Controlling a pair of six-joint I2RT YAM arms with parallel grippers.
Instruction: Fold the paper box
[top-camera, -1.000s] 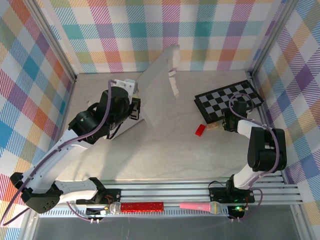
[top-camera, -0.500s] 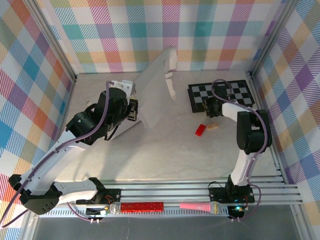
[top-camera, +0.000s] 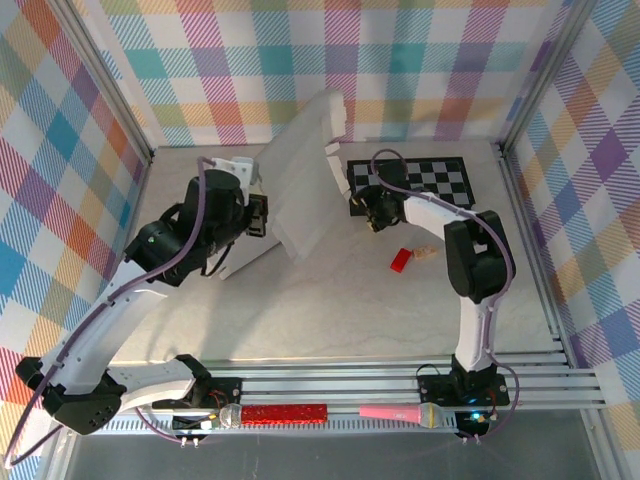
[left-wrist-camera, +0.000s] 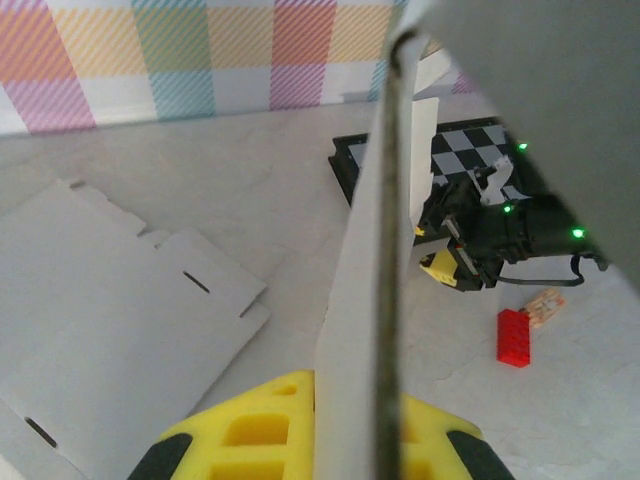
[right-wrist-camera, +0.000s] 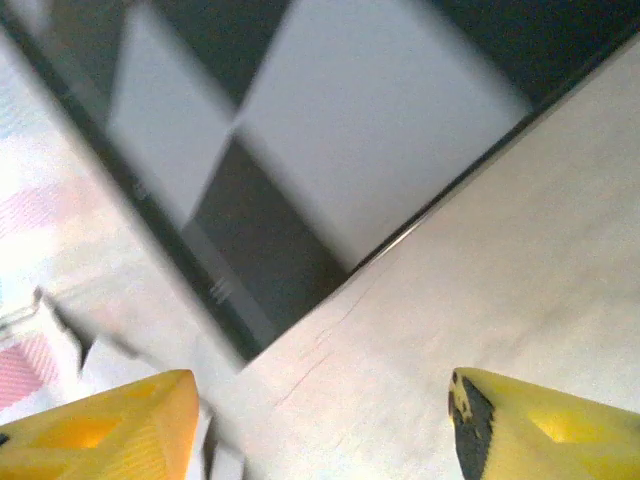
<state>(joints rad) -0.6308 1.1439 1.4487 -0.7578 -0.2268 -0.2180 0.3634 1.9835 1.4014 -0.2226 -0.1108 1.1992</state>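
The left hand (left-wrist-camera: 352, 425) is pressed together on an edge of the box (top-camera: 300, 185). It pinches one white panel and holds it at a steep tilt off the counter (top-camera: 330, 310). The rest of the sheet lies flat on the counter beside that hand, and narrow slots show in it in the left wrist view. The right hand (right-wrist-camera: 322, 400) is spread with nothing between its fingers. It is low over the counter at the near-left corner of the checkerboard (top-camera: 415, 185), close to the raised panel but apart from it. A red brick (top-camera: 401, 259) lies near it, toward the arms.

The task looks to be at an early stage. One panel is up along a crease, but no side walls stand, no tab is tucked into a slot, and the box has no closed shape yet. The remaining walls have to be raised and the flaps locked, which probably calls for the right hand on the cardboard too.

No brand, label or writing is legible on the box or the checkerboard.
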